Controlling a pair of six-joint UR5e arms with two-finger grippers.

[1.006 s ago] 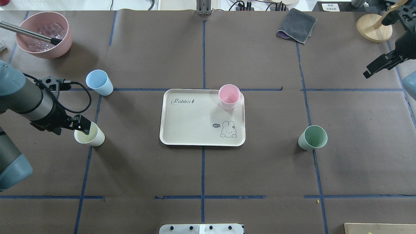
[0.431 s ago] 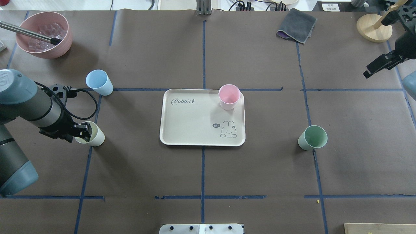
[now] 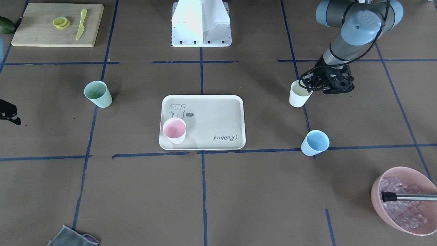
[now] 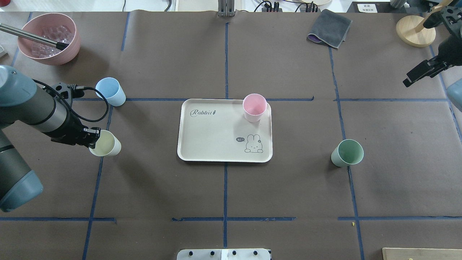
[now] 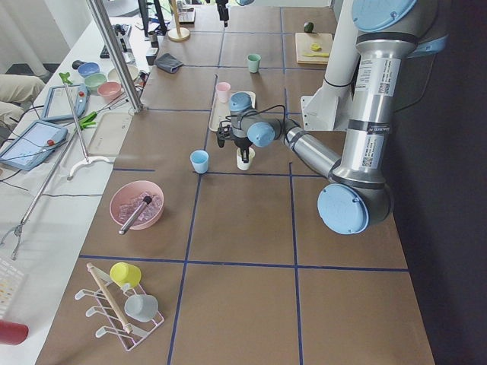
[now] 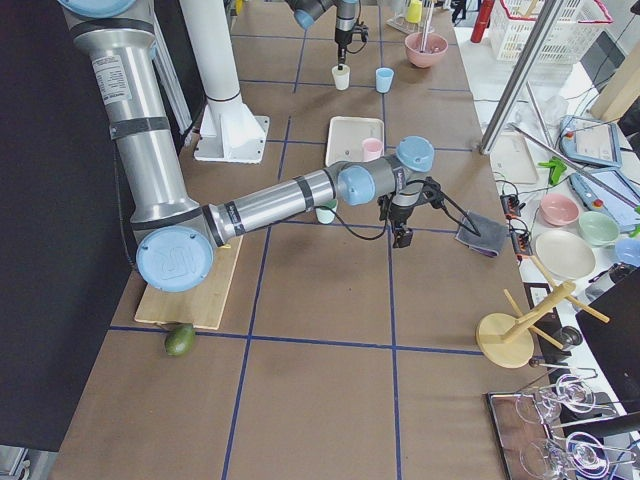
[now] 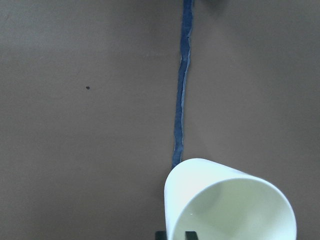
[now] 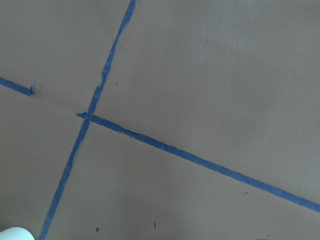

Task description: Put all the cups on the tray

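The cream-white cup (image 4: pixel 105 147) is pinched at its rim by my left gripper (image 4: pixel 93 141), left of the tray (image 4: pixel 213 141). It stands tilted and looks still on the table; the front-facing view (image 3: pixel 299 95) and the left wrist view (image 7: pixel 230 205) show it too. The pink cup (image 4: pixel 254 107) stands upright on the tray's far right corner. The light blue cup (image 4: pixel 110 91) stands on the table behind the held cup. The green cup (image 4: pixel 347 153) stands on the table right of the tray. My right gripper (image 4: pixel 407 82) hangs empty at the far right edge, apparently open.
A pink bowl (image 4: pixel 74 43) of ice cubes with a metal handle in it sits at the back left. A grey cloth (image 4: pixel 330 28) and a wooden stand (image 4: pixel 415 30) sit at the back right. A cutting board (image 3: pixel 34 34) lies near the robot's right.
My left gripper closed on the cream-white cup's rim and nudged it a little toward the tray, tilting it. The right arm and the other cups have not moved.
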